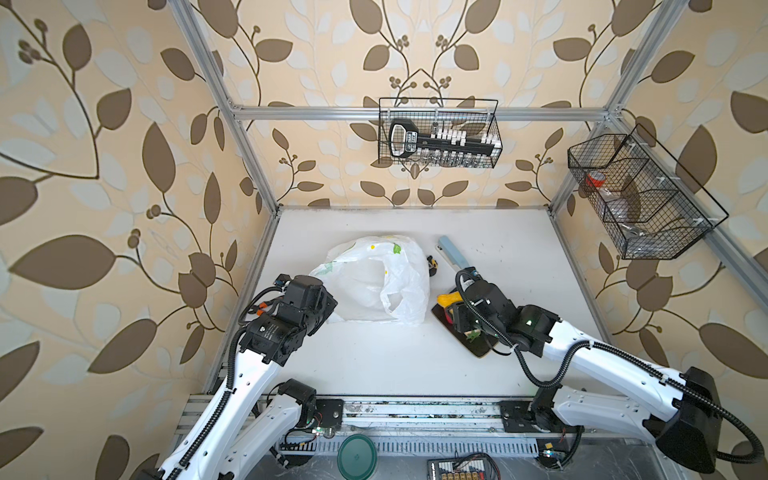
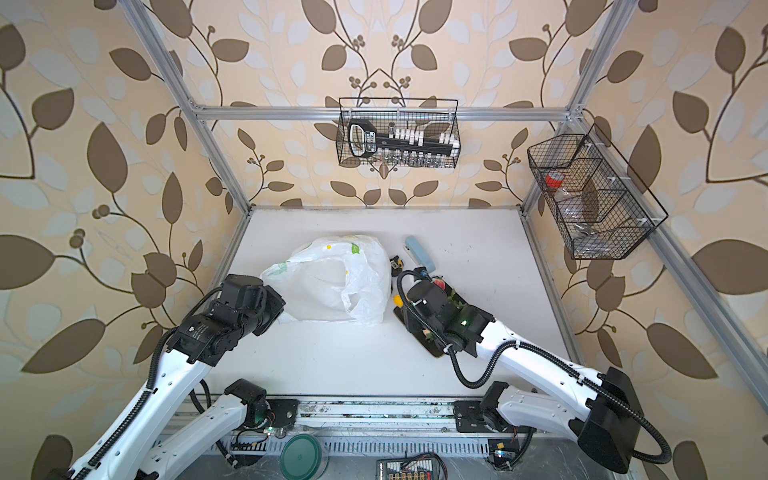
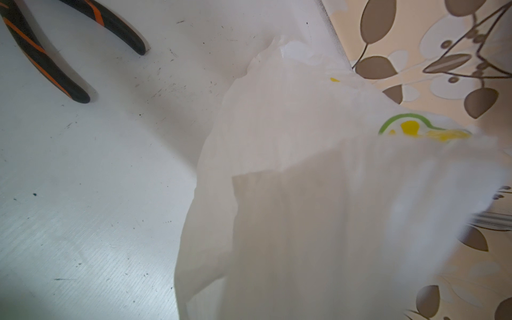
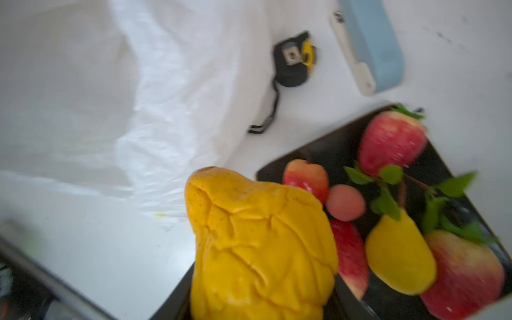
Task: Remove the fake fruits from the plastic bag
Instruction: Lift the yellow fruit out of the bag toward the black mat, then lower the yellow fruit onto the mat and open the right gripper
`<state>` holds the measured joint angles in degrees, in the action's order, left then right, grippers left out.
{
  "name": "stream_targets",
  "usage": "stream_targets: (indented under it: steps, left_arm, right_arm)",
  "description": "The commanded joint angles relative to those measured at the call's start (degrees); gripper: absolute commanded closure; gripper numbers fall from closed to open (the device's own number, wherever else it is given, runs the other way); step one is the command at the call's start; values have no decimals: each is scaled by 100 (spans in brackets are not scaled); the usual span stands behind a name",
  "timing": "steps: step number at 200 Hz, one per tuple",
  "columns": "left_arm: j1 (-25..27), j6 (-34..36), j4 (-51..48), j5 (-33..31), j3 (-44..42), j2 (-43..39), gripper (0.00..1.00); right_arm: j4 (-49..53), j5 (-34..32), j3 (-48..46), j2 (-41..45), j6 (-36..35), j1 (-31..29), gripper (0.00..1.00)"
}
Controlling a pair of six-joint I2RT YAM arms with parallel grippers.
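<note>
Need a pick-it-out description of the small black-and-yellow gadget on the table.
In a top view, find the white plastic bag in the middle. Between its right edge and the pale blue case lies the black-and-yellow gadget. It alone is small and dark, trailing a black cord loop.

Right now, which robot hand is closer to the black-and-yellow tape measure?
Right. The right hand, holding the wrinkled yellow fruit above the dark board, is close beside the tape measure; the left hand grips the opposite edge of the plastic bag, which lies between.
</note>
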<state>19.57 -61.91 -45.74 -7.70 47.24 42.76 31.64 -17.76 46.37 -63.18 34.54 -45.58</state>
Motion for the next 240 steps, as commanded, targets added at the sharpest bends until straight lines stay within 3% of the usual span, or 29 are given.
stream_targets:
  steps: [1, 26, 83, 149, 185, 240]
  left_arm:
    - [56, 119, 37, 231, -89, -58, 100]
    - [56, 257, 17, 438, -127, -49, 100]
    - [56, 359, 80, 780, -275, -27, 100]
    - [55, 554, 152, 944, -254, 122, 100]
    - [58, 610, 392, 1092, -341, 238, 100]
    - [184, 597, 1692, 1553, -677, 855, 100]
  right_arm:
    - [492, -840, -51, -187, 588, 92, 50]
    - [412, -958, -106, -538, 619, 229, 47]
    - [-204, -556, -450, -905, 450, 568, 40]
    - [-266, -164, -455, -652, 224, 905, 19]
    - [-132, 117, -85, -262, 22, 1024, 17]
    - [-342, 601, 457, -398, -316, 1537, 17]
